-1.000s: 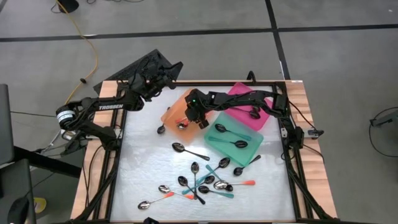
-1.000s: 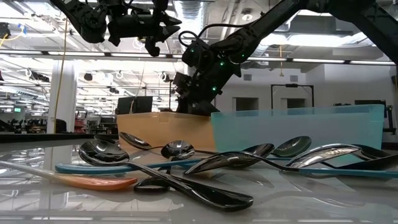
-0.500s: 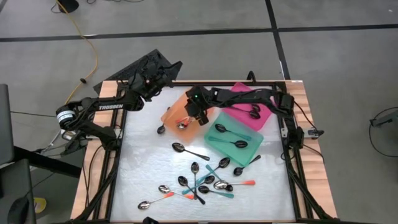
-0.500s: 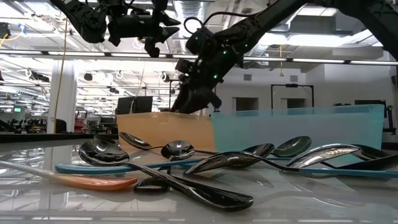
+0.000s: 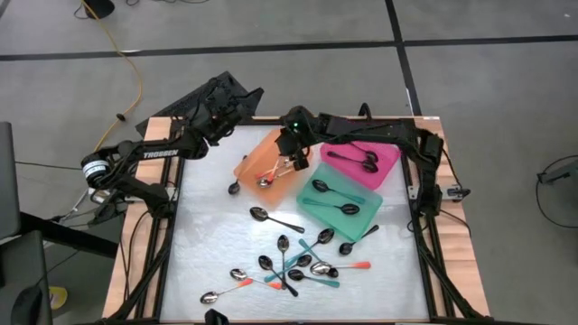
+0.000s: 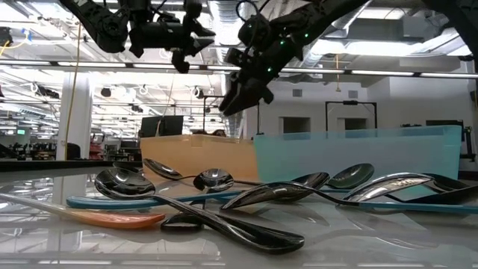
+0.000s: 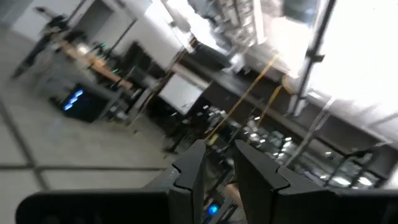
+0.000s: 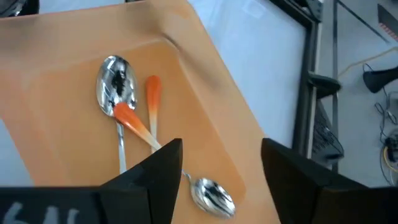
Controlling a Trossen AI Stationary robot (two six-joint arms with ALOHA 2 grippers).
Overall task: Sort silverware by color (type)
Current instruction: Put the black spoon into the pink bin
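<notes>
Overhead, the right gripper (image 5: 291, 153) hangs above the orange rectangular plastic tray (image 5: 256, 153) near the table's far edge, its two dark fingers (image 8: 163, 163) spread wide with nothing between them; straight below them, in the right wrist view, three shiny metal spoons with orange handles (image 8: 127, 115) lie crossed on the tray's floor, bowls pointing opposite ways; beside that tray, toward the right arm's side, sits the teal rectangular plastic tray (image 5: 366, 215) with two dark-bowled spoons on teal handles (image 5: 336, 199) in it, and behind it, at the far right corner, the pink rectangular plastic tray (image 5: 388, 161) holds a few all-black spoons (image 5: 359, 159); on the pale frosted table top (image 5: 208, 244), one black spoon (image 5: 234, 188) lies just outside the orange tray and another (image 5: 274, 218) lies alone near the middle; nearer the front edge the rest of the silverware forms a loose pile of mixed spoons (image 5: 302, 262), orange, teal and black handles overlapping, with an orange-handled spoon (image 5: 226, 291) off to its left and one black spoon (image 5: 358, 240) between the pile and the teal tray; the left gripper (image 5: 233, 113) waits raised at the table's far left corner, its fingers (image 7: 189, 174) held a narrow gap apart and gripping nothing.
</notes>
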